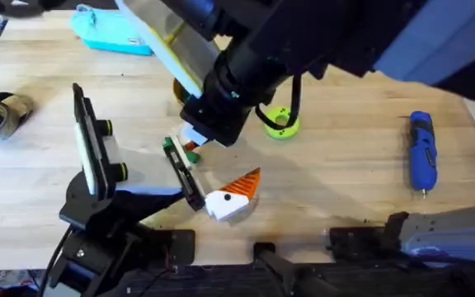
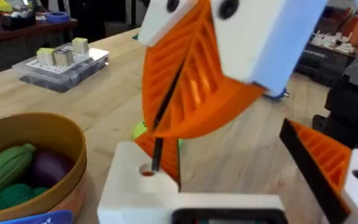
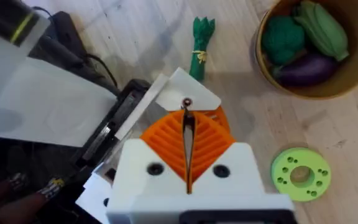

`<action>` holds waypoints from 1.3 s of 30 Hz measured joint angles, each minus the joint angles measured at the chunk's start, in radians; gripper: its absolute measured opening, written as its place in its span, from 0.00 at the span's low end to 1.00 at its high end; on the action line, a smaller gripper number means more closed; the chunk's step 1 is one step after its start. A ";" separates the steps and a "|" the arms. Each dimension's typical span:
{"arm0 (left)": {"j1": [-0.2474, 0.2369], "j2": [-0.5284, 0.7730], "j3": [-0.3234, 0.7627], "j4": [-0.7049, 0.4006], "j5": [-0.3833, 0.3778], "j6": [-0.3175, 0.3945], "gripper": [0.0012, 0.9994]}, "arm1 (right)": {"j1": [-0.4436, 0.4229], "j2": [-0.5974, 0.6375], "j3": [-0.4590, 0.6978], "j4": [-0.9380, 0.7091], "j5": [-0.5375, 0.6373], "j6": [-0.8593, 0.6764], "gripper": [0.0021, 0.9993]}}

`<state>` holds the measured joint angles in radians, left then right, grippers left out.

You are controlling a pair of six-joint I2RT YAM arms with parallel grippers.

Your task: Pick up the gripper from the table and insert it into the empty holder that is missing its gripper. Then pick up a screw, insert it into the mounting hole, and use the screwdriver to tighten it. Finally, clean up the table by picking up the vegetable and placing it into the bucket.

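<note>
1. Right gripper (image 3: 187, 134): orange pads pressed together on a thin dark screw (image 3: 188, 121), its tip at the mounting hole.
2. The gripper (image 3: 194, 90) sits in the left arm's holder.
3. Left gripper (image 2: 229, 186): fingers wide apart.
4. Screwdriver (image 1: 421, 151) lies near the right edge.
5. Vegetable (image 3: 201, 37) lies beside the bucket (image 3: 353, 81).

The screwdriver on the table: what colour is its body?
Blue. The screwdriver shows best in the overhead view.
</note>
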<state>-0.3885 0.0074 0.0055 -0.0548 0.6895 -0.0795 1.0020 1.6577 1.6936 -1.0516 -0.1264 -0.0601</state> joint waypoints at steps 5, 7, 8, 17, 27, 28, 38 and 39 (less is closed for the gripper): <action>0.000 0.000 0.000 0.000 0.000 0.000 0.99 | 0.000 0.000 0.000 0.011 0.006 0.000 0.00; 0.000 0.000 0.000 0.000 0.000 0.000 0.99 | 0.000 0.000 0.000 0.011 0.006 0.000 0.00; 0.000 0.000 0.000 0.000 0.000 0.000 0.99 | 0.000 0.000 0.000 0.011 0.006 0.000 0.00; 0.000 0.000 0.000 0.000 0.000 0.000 0.99 | 0.000 0.000 0.000 0.011 0.006 0.000 0.00; 0.000 0.000 0.000 0.000 0.000 0.000 0.99 | 0.000 0.012 0.000 0.011 0.006 -0.001 0.00; 0.000 0.000 0.000 0.000 0.000 0.000 0.99 | 0.000 0.020 0.000 0.010 0.007 -0.001 0.00; 0.000 0.000 0.000 -0.001 -0.001 -0.015 0.99 | 0.001 0.035 0.000 0.011 0.028 -0.001 0.00; 0.000 0.000 0.000 -0.001 -0.001 -0.015 0.99 | 0.001 0.035 0.000 0.012 0.029 -0.001 0.00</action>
<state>-0.3882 0.0074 0.0055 -0.0559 0.6888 -0.0943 1.0031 1.6924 1.6936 -1.0398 -0.0976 -0.0611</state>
